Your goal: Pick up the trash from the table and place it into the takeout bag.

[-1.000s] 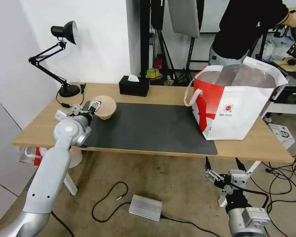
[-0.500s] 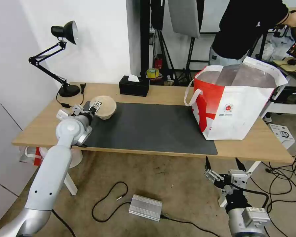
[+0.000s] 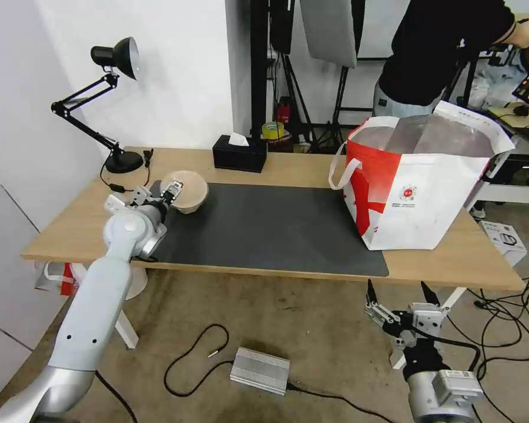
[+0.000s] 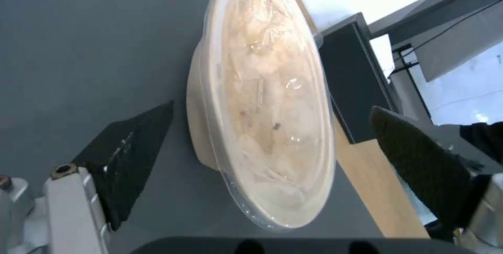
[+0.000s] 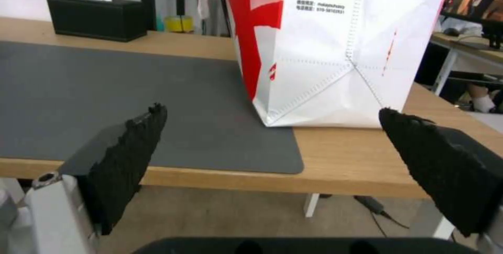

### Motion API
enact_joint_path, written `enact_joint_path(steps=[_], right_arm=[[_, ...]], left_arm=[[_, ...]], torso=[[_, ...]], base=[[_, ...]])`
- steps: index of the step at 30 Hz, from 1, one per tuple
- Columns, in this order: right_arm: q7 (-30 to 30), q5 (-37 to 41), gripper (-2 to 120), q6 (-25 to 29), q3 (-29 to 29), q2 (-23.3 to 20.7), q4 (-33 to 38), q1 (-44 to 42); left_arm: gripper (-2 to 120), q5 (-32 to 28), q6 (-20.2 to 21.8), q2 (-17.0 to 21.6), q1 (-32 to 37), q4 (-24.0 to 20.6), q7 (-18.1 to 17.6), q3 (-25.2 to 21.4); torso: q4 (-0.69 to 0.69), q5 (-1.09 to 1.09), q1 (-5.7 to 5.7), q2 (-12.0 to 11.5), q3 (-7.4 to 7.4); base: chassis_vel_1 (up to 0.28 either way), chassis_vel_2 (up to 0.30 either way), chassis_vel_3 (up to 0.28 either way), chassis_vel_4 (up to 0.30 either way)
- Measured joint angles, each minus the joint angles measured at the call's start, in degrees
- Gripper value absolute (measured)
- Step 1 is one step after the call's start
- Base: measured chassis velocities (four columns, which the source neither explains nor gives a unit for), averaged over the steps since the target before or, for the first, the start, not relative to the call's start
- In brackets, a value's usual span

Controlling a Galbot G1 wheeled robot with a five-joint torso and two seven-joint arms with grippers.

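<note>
The trash in view is a beige pulp bowl (image 3: 188,189) with a clear cover, standing on the far left corner of the dark grey mat (image 3: 276,229) on the table (image 3: 64,229). My left gripper (image 3: 166,194) is open, with one finger on each side of the bowl (image 4: 262,101) and neither touching it. The takeout bag (image 3: 417,194) stands upright and open on the right end of the table, its white side (image 5: 335,50) close ahead in the right wrist view. My right gripper (image 3: 397,286) is held open just short of the table's front edge, higher than the table top, in front of the bag.
A black tissue box (image 3: 239,154) sits behind the mat, and a black desk lamp (image 3: 109,106) stands at the far left corner. A red-and-white plastic bag (image 3: 56,276) hangs under the table's left end. On the floor lie cables and a silver box (image 3: 260,370).
My left arm has edged slightly forward, bringing the open fingers a little further around the bowl. The bowl, bag and right arm have not moved.
</note>
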Motion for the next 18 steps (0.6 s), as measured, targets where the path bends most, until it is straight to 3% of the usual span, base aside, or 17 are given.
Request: enact_joint_path(steps=[18], right_arm=[[0.00,0.00,100,0.00,0.00,0.00,0.00,0.00]], left_arm=[[100,0.78,0.30,-1.26,-1.91,3.06,0.01,1.49]], torso=[[0.00,0.00,0.00,0.00,0.00]], base=[[0.000,0.000,0.000,0.000]])
